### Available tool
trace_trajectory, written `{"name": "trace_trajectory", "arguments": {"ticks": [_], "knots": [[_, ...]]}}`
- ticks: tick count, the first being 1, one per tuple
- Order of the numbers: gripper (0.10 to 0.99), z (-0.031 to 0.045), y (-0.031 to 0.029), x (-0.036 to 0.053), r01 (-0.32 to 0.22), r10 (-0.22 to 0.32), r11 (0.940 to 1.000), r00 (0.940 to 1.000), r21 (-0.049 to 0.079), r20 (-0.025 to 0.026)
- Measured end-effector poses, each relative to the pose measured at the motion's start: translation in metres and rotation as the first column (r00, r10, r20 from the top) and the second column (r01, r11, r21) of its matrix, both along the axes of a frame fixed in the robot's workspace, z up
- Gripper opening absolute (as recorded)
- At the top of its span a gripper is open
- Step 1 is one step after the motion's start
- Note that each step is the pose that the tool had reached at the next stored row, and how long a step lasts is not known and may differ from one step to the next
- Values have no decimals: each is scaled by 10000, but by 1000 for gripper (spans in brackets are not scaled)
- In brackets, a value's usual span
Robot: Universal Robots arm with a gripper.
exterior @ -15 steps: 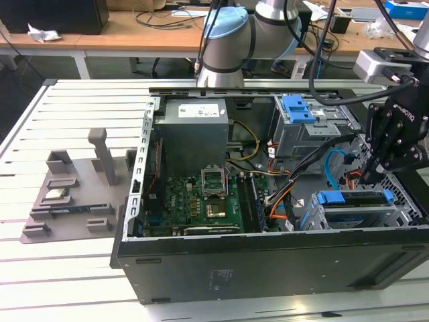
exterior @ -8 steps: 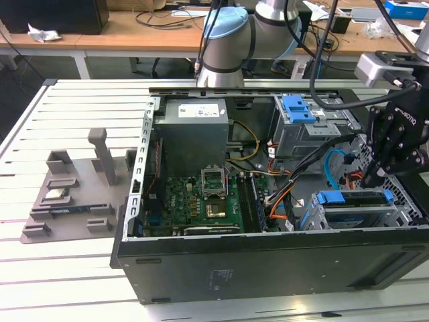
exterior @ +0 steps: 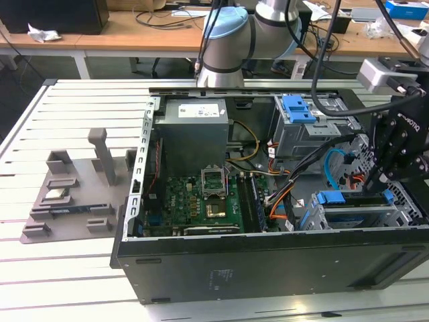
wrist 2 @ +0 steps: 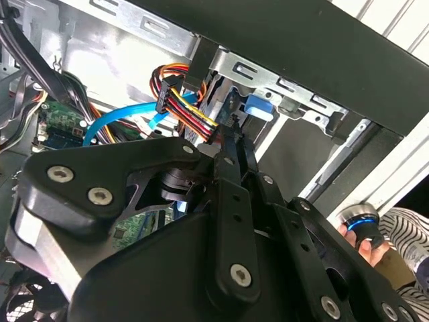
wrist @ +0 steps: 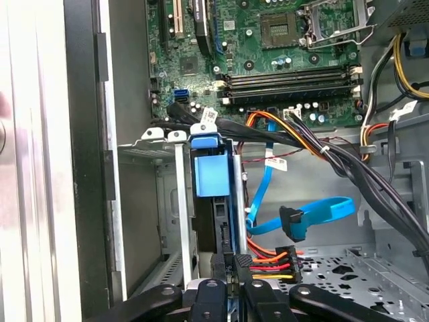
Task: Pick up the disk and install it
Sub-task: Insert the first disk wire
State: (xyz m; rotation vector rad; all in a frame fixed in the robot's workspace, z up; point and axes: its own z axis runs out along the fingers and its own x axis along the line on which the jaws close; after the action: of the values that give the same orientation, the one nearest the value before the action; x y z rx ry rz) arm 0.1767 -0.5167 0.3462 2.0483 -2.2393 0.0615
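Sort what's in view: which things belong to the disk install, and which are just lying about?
In the job: disk, standing in the drive cage; gripper at its edge.
Lying about: grey fixture tray, power supply, motherboard, loose blue cable.

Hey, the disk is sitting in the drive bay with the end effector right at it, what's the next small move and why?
Probably a short straight push along the bay. In the first wrist view the end effector is at the end of the disk, which stands edge-on there, and loose cables hang beside, so sideways motion risks snagging.
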Motion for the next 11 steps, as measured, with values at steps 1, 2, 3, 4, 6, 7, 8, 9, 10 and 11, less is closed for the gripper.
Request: {"name": "trace_trajectory", "arguments": {"ticks": [1,2,3,4,6,7,8,9,10,11], "knots": [[165,-1,-3,0,-5,5,10000,10000,41,0],[165,-1,-5,0,-31,31,10000,10000,55,0],[165,-2,-7,0,-99,99,9999,10000,58,0],[165,-3,-10,0,-175,175,9998,9998,59,0],[165,-4,-14,0,-373,373,9993,9993,57,0],[165,-6,-16,0,-467,467,9989,9989,56,0],[165,-10,-16,0,-473,473,9989,9989,58,0],[165,-14,-16,0,-473,473,9989,9989,61,0],[165,-18,-16,0,-473,473,9989,9989,63,0],[165,-22,-16,0,-473,473,9989,9989,64,0]]}}
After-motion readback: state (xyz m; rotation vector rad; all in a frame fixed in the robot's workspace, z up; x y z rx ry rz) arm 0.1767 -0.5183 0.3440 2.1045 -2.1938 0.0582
